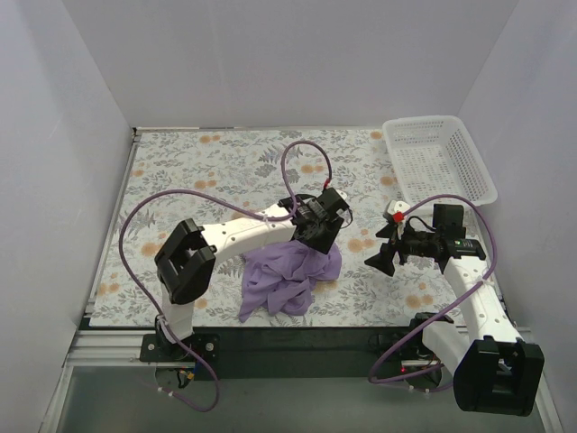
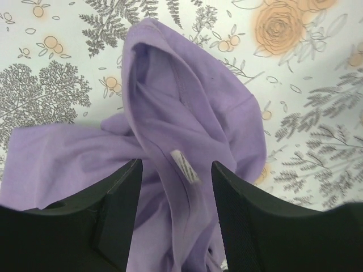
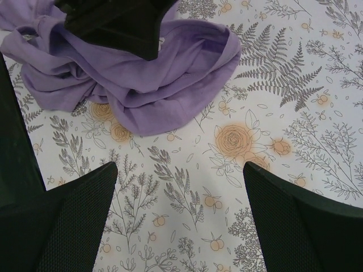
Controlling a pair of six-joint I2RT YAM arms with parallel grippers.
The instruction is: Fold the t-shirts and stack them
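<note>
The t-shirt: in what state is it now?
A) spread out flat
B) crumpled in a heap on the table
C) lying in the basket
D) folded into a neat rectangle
B: the t-shirt lies bunched in wrinkled folds on the table, under the left gripper and apart from the basket.

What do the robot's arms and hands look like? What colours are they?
The left arm and right arm are white tubes with chunky black joints, each trailing a looping purple cable. The left hand and right hand have two black wedge-shaped fingers; the right ones look dimpled. A small red spot sits by the right wrist.
</note>
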